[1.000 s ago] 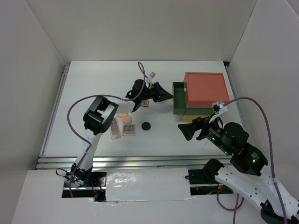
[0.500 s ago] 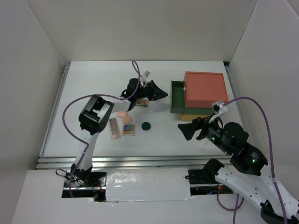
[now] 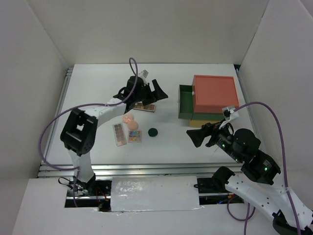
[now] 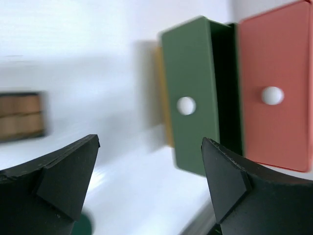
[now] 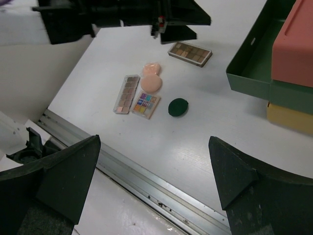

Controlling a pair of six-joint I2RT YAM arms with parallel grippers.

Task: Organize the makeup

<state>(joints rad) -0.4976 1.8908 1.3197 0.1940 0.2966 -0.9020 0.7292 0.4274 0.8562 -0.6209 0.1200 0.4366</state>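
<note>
Left gripper (image 4: 150, 141): jaws wide, nothing between them.
Long palette (image 3: 145, 105): flat, near it, untouched.
Right gripper (image 5: 154, 141): wide, empty.
Green disc (image 5: 178, 107): ahead of the right gripper, apart.

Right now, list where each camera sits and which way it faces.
Top external: above and behind the bases, looking down on the table; both arms, left gripper and right gripper show.
Left wrist: on the left arm, facing sideways at the green drawer; its open fingers show.
Right wrist: angled down over the dark green disc; its fingers and the left arm show.
Shared: both wrist views catch the green drawer.
</note>
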